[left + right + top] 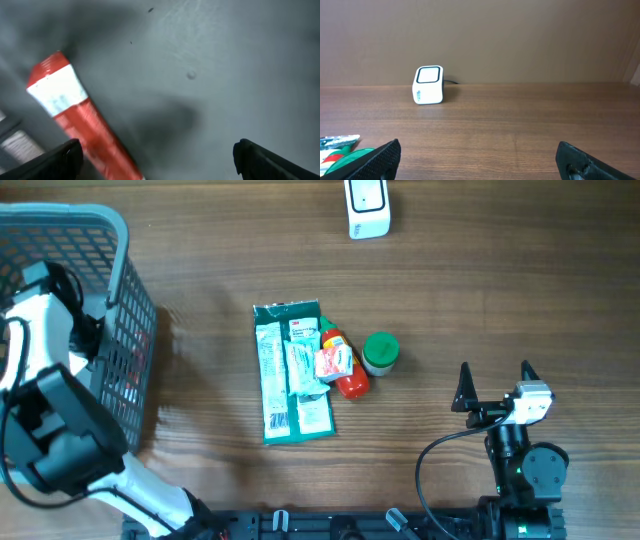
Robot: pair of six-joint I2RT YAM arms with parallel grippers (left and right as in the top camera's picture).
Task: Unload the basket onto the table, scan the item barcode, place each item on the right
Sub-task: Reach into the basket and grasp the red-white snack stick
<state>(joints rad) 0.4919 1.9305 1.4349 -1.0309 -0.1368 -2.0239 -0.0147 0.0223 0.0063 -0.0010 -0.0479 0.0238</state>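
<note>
In the left wrist view, a red and white packet point(75, 115) lies on the grey floor of the basket point(210, 75), blurred. My left gripper point(157, 155) hangs open above it. The packet's lower end runs just inside the left fingertip point(62, 160), and nothing is gripped. From overhead, the left arm point(45, 350) reaches into the grey basket point(135, 330) at the far left. The white barcode scanner point(367, 208) stands at the table's far edge, also in the right wrist view point(428, 85). My right gripper point(495, 375) rests open and empty at the near right point(479, 155).
Mid-table lie a green packet point(292, 370), a red bottle with a sachet point(343, 365) and a green-lidded jar point(380, 352), close together. The green items' edge point(345, 155) shows at the lower left of the right wrist view. Bare wood lies between the right gripper and the scanner.
</note>
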